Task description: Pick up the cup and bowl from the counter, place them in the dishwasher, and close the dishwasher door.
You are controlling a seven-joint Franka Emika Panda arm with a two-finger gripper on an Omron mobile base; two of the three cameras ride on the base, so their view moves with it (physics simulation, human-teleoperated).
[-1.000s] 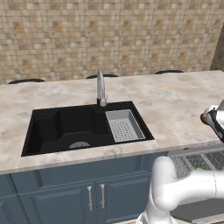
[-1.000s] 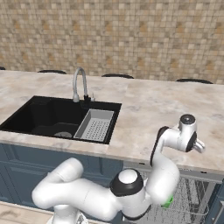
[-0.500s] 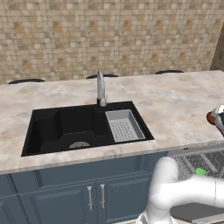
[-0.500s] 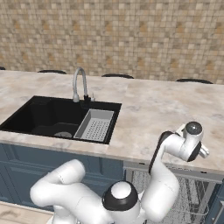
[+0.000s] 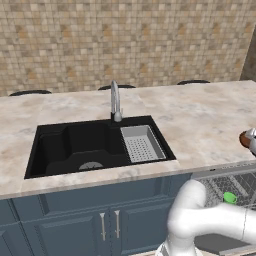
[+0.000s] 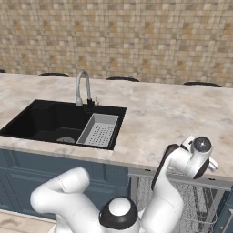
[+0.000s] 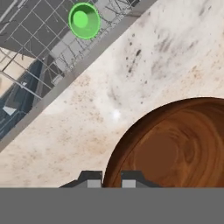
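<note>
cup (image 7: 84, 19) sits in the dishwasher (image 5: 235, 182) rack, gripper (image 7: 111, 178) pinches the bowl (image 7: 175, 148) rim above the counter (image 7: 144, 74) beside it, bowl and door to go.

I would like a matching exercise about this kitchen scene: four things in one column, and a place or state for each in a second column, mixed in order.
Things:
1. cup
2. bowl
3. gripper
4. tap

Places or states:
A. shut on the rim of a reddish-brown dish
B. standing behind the black sink
C. in the wire rack of the dishwasher
D. over the counter, its rim between two dark finger tips

Right pairs: 1-C, 2-D, 3-A, 4-B
</note>
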